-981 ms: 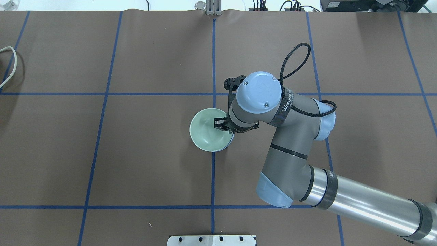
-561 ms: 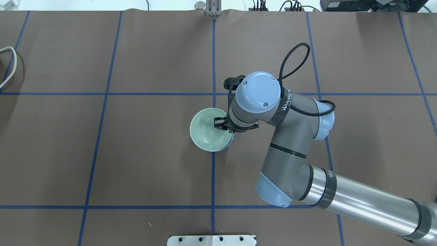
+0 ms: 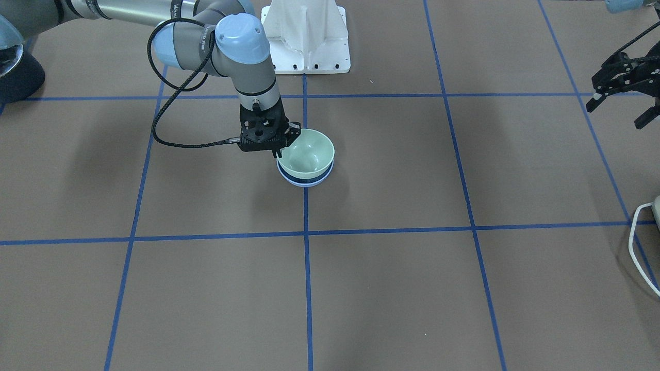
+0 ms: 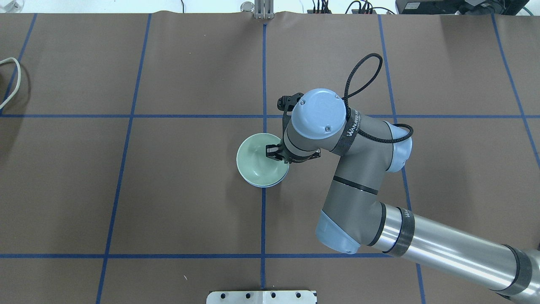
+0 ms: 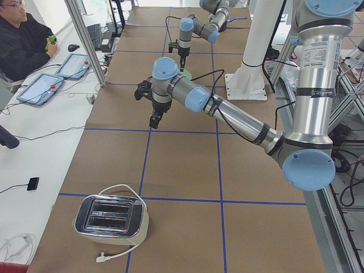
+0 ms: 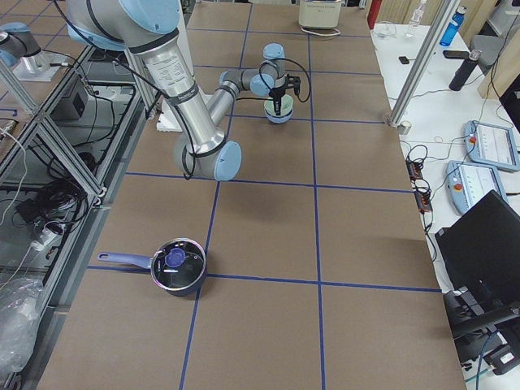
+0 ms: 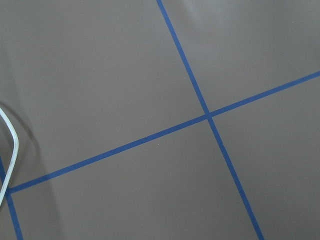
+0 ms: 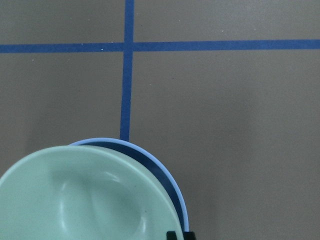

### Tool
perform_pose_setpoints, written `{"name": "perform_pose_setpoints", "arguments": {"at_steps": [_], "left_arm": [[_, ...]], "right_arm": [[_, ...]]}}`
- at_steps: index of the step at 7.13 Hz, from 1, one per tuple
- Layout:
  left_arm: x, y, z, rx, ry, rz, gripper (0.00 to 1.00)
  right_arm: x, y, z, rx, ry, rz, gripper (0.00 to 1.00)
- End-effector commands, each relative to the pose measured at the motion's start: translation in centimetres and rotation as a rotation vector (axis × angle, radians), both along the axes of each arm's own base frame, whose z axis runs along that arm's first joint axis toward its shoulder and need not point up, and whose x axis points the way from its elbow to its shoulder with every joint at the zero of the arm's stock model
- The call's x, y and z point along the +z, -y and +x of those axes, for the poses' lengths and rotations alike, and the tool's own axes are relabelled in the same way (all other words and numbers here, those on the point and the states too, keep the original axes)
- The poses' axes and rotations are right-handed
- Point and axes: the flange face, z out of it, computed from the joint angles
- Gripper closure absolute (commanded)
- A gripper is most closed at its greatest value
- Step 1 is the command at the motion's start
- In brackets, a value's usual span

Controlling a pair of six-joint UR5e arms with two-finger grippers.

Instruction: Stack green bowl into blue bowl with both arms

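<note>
The green bowl [image 4: 258,160] sits nested, slightly tilted, in the blue bowl [image 4: 283,177] at the table's middle; only a thin rim of the blue bowl shows, as in the front view [image 3: 304,181] and the right wrist view [image 8: 170,177]. My right gripper [image 4: 273,153] is shut on the green bowl's rim on its right side; it also shows in the front view [image 3: 278,150]. My left gripper [image 3: 617,114] hangs open and empty far off at the table's left end, above bare table.
A white pedestal [image 3: 307,36] stands at the robot's base. A toaster [image 5: 111,219] with a white cable [image 4: 12,80] sits at the left end. A lidded pot [image 6: 175,266] sits at the right end.
The green bowl has sunk a little lower into the blue bowl with my right gripper on it. Less of the blue rim shows.
</note>
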Motion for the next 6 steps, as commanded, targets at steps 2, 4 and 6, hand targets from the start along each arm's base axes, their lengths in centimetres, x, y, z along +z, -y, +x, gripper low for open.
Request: {"name": "perform_pose_setpoints", "arguments": {"at_steps": [2,4,6], "left_arm": [[0.2,0.1,0.0,0.000,0.001,-0.004,0.02],[0.2,0.1,0.0,0.000,0.001,-0.005,0.02],[0.2,0.1,-0.1,-0.002,0.001,-0.004,0.02]], "right_arm": [[0.1,0.1,0.0,0.009,-0.002,0.010,0.91],[0.1,0.7,-0.2,0.031,0.011,0.069,0.01],[0.6,1.4,0.3,0.033,0.008,0.077,0.00]]}}
